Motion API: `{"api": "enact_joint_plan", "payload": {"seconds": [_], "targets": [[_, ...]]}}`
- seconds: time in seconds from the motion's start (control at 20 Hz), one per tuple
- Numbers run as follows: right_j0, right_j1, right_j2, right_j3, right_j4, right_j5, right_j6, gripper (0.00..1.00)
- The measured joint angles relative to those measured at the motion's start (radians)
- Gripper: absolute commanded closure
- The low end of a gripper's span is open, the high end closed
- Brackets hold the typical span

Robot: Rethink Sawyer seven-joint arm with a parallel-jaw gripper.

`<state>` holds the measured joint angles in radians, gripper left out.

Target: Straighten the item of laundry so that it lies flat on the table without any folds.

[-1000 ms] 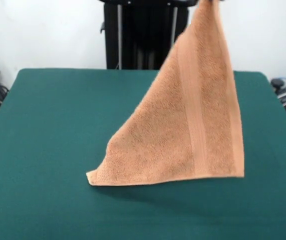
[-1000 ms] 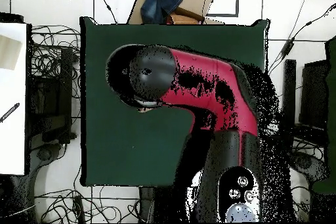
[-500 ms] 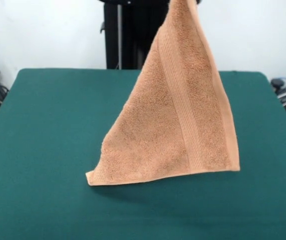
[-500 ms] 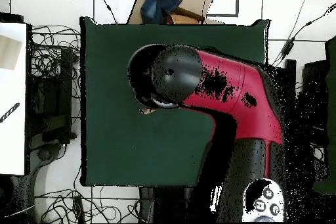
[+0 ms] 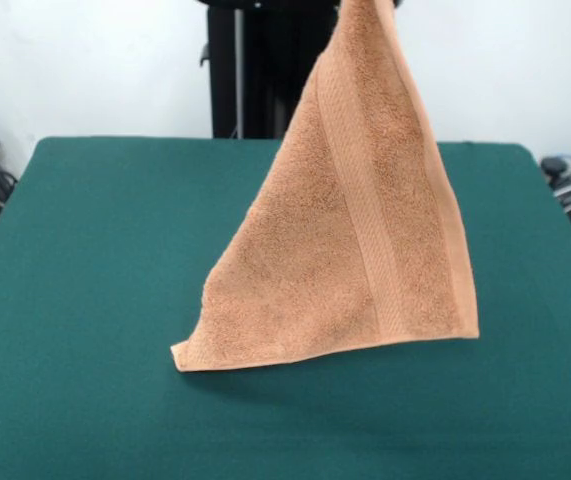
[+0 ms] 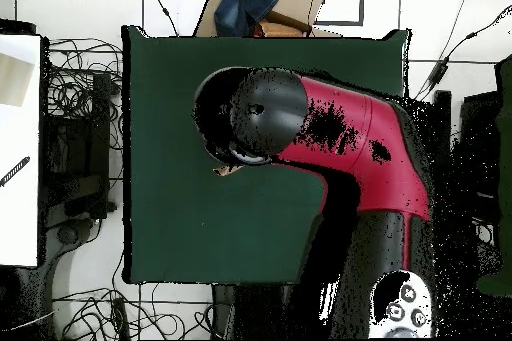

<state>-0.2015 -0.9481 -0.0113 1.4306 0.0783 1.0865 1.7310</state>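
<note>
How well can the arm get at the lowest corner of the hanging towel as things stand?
Probably not directly. The arm is above the peach-orange towel, which hangs from the picture's top by one corner. The lowest corner is at or near the green table, open from the sides, but the arm seems busy with the towel.

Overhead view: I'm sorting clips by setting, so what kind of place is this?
Probably a robotics lab or test cell: a red and black arm over a green table, loose cables on the floor, and a towel hanging above the table.
</note>
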Motion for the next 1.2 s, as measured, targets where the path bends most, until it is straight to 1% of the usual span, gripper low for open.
{"api": "enact_joint_plan", "payload": {"seconds": [0.55,1.2], "targets": [[-0.019,0.000,0.002,0.000,0.000,0.000,0.000,1.00],[-0.111,-0.001,0.006,0.000,-0.002,0.000,0.000,1.00]]}}
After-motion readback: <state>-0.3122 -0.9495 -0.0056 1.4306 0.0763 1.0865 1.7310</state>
